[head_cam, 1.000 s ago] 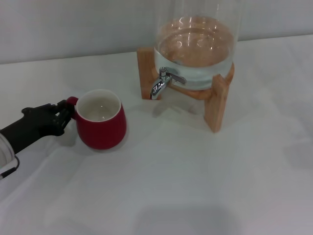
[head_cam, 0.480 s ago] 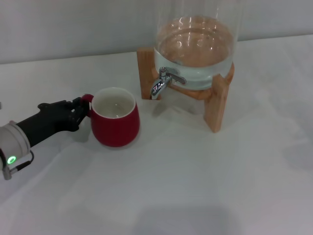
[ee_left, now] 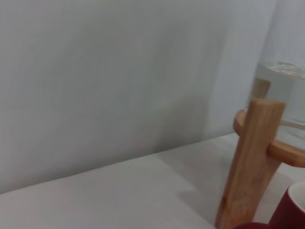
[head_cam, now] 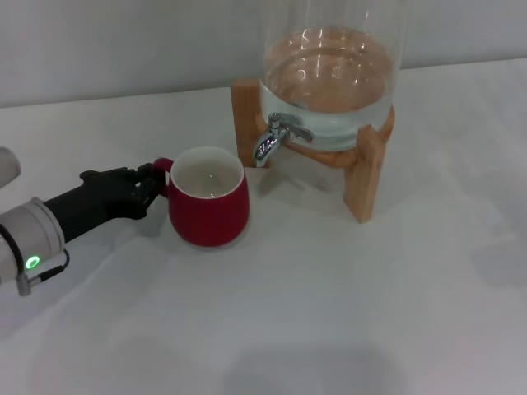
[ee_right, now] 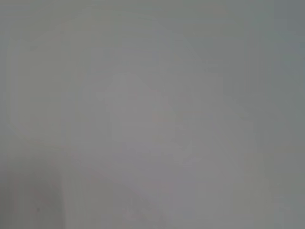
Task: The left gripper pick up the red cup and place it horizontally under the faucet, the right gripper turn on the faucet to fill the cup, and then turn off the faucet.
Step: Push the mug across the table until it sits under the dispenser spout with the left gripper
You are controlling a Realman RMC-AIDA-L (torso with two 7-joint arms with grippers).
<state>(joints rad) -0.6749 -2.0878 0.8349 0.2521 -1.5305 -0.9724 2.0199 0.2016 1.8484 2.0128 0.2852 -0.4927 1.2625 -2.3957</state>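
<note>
White tabletop — grey wall behind, left pincer clenched on red cup handle, upright.

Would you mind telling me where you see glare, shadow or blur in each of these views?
Head view: sharp, with bright highlights on the faucet and the glass dispenser, and soft shadows beside the red cup, which the left gripper holds by its handle. Left wrist view: soft, with the wooden stand blurred. Right wrist view: a featureless grey blur.
</note>
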